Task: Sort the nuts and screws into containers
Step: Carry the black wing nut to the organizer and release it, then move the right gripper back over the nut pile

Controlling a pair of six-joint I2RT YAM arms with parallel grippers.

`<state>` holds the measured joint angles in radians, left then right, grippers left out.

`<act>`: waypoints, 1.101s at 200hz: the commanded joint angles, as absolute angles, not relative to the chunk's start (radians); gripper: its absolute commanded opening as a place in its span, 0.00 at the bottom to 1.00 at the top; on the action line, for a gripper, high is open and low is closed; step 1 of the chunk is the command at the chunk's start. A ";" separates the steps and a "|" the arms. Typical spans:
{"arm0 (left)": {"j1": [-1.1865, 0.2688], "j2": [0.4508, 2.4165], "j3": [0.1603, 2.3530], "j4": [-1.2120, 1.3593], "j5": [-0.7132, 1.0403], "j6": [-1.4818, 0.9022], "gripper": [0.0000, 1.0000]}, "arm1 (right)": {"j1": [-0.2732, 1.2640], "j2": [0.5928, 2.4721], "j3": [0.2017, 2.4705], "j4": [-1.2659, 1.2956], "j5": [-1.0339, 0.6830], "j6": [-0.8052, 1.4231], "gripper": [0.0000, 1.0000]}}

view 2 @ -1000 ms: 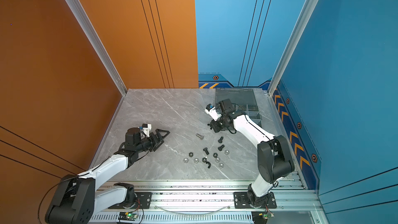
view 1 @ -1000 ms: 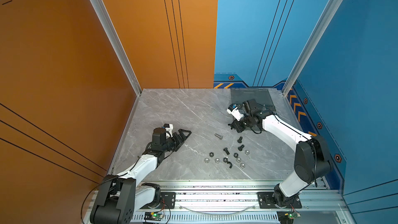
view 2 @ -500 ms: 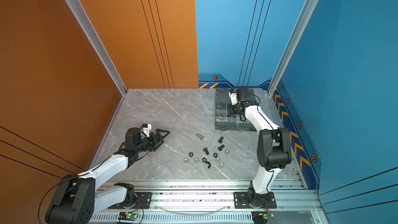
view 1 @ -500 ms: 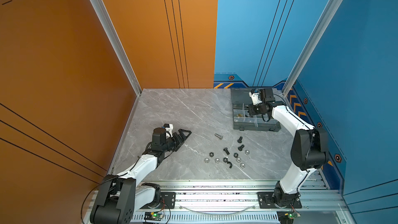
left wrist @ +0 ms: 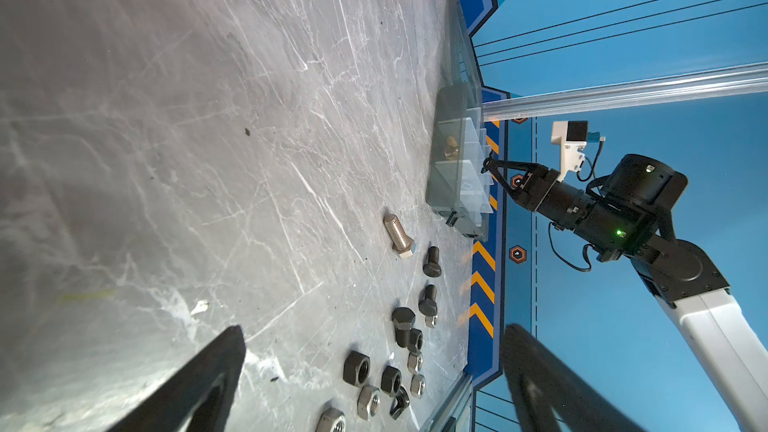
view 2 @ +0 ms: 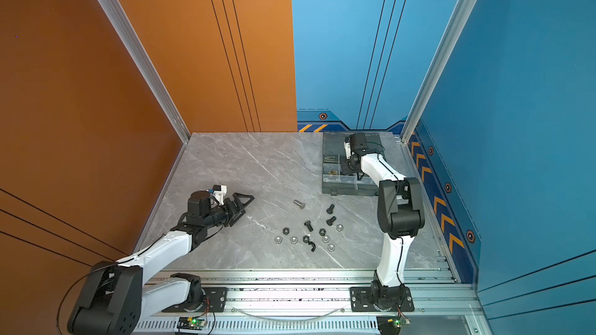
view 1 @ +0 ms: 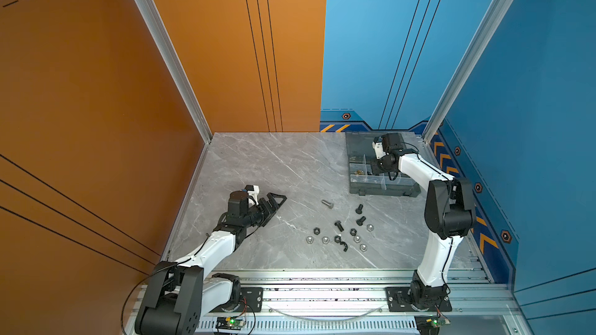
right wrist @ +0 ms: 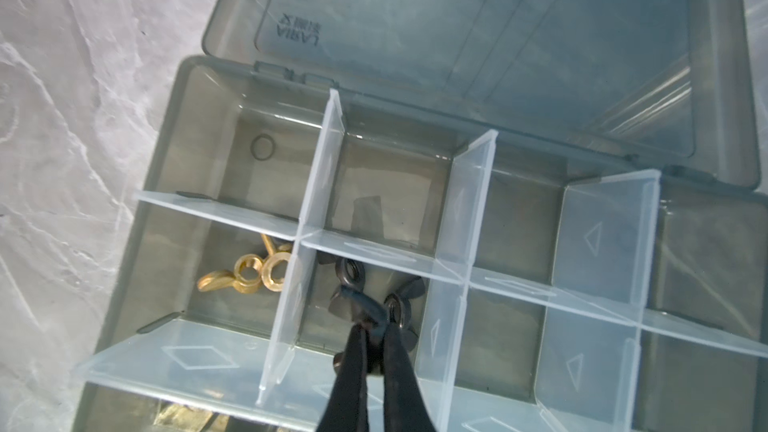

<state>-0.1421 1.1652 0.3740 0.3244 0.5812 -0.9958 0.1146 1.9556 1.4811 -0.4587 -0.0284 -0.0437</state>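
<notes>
A black wing nut (right wrist: 359, 301) is pinched tight in the closed tips of the right gripper (right wrist: 374, 324). It hangs just over a compartment (right wrist: 365, 338) of the grey box (view 1: 387, 191), which sits at the far right of the table (view 1: 258, 162). More black wing nuts (right wrist: 352, 271) already lie in that compartment. The one just to its left holds brass wing nuts (right wrist: 249, 275), gold and shiny with two little ears each. So the sorting looks started but far from done.

In the near middle of the table lies a loose pile. It has one long silver bolt (left wrist: 399, 234), three short black bolts (left wrist: 432, 261), some black nuts (left wrist: 356, 367), some silver nuts (left wrist: 369, 401) and one more black wing nut (view 1: 344, 246). The bolts have six-sided heads and ridged stems, and the nuts are small six-sided rings.

The box is smoky plastic that lets light through, with thin, clear, flat dividers (right wrist: 320, 184). Its lid (right wrist: 498, 35) is open toward the far wall. The table looks like smooth grey stone with white lines.

At the near left, the left gripper (view 1: 275, 204) is black, spread wide and holds nothing.
</notes>
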 commanded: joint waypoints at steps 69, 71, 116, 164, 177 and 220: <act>-0.143 1.172 0.406 0.316 0.587 -1.004 0.98 | 0.114 1.929 1.501 -0.513 -0.004 -0.039 0.39; -0.144 1.171 0.408 0.316 0.587 -1.004 0.98 | 0.115 1.920 1.495 -0.509 -0.007 -0.040 0.39; -0.151 1.175 0.413 0.317 0.583 -1.006 0.98 | 0.127 1.720 1.398 -0.534 -0.166 -0.023 0.41; -0.157 1.180 0.425 0.316 0.584 -1.002 0.98 | 0.193 1.658 1.391 -0.758 -0.289 0.050 0.41; -0.158 1.185 0.428 0.314 0.584 -1.000 0.98 | 0.232 1.628 1.350 -0.768 -0.280 0.058 0.42; -0.162 1.189 0.433 0.314 0.585 -0.997 0.98 | 0.368 1.566 1.236 -0.796 -0.275 0.080 0.43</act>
